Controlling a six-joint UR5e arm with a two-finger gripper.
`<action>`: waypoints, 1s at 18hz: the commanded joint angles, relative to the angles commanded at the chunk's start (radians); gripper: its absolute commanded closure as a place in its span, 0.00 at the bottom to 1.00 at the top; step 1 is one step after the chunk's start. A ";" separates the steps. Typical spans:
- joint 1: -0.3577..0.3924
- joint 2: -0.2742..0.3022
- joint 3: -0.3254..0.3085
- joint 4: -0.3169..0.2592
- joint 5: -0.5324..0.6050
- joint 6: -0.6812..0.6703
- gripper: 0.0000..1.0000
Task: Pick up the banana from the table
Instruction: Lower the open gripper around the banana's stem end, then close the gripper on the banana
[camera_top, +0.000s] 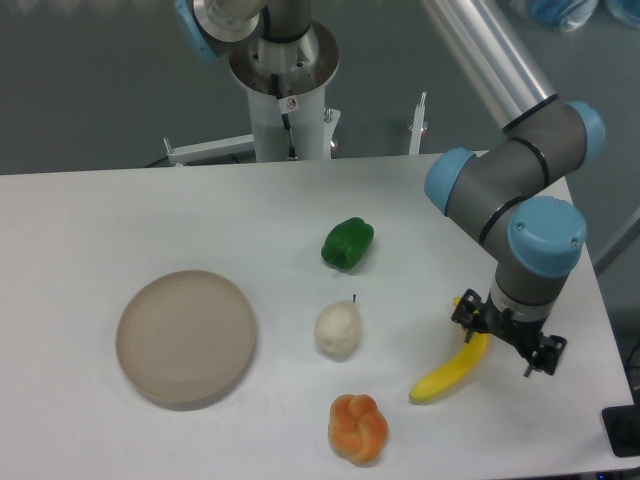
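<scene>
A round beige plate (186, 337) lies at the left, a green pepper (347, 243) sits toward the middle, a whitish pear (338, 328) with a thin dark stem stands nearer than the pepper, and an orange lobed fruit (358, 428) rests nearest the front edge
</scene>
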 joint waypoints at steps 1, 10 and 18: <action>0.000 -0.006 -0.003 0.021 -0.002 -0.002 0.00; -0.009 -0.048 -0.040 0.149 0.006 -0.031 0.00; -0.009 -0.040 -0.107 0.207 0.009 -0.032 0.00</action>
